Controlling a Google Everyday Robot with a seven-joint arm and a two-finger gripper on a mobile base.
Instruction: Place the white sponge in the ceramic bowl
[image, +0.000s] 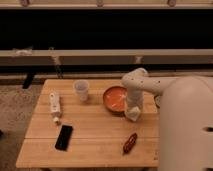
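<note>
The ceramic bowl (115, 98) is round, orange and glossy inside, and stands on the wooden table (95, 132) right of the middle. The white sponge (133, 114) is a small off-white block just right of the bowl's front rim, tilted, directly under my gripper. My gripper (133, 107) points down from the white arm that reaches in from the right, and its tip is at the sponge. The gripper's body hides part of the sponge and the bowl's right edge.
A translucent cup (81, 90) stands left of the bowl. A long white labelled tube (54, 105) lies at the left. A black phone (64, 137) lies front left. A reddish-brown object (130, 143) lies front right. The robot's white body (187, 130) fills the right side.
</note>
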